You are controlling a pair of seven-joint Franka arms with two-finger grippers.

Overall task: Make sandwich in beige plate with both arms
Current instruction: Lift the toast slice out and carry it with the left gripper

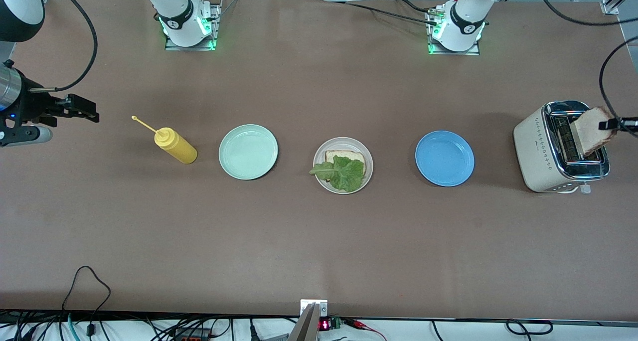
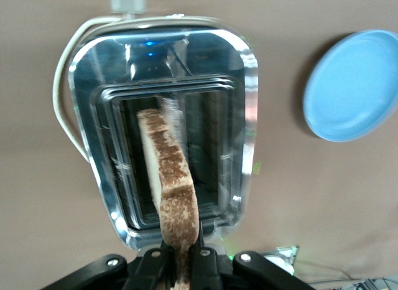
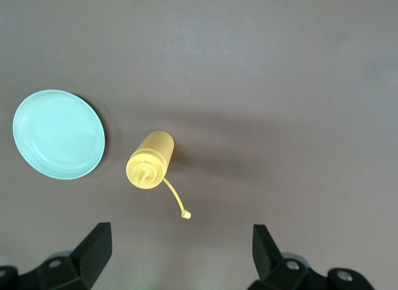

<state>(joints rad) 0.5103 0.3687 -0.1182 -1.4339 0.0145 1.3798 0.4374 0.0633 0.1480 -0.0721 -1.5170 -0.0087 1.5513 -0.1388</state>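
Your beige plate sits at frame center on the brown desk, carrying one bread slice with a ruffled green lettuce leaf draped over it. At the right edge, your left gripper has its fingers clamped on a second toasted slice, held over the toaster. Far left, the right gripper waits, fingers spread wide, over the desk by the yellow bottle. Mint plate and blue plate flank the beige one.

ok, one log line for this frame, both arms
left gripper: shut on bread slice over toaster | right gripper: open, waits over table near yellow bottle | beige plate: bread plus lettuce
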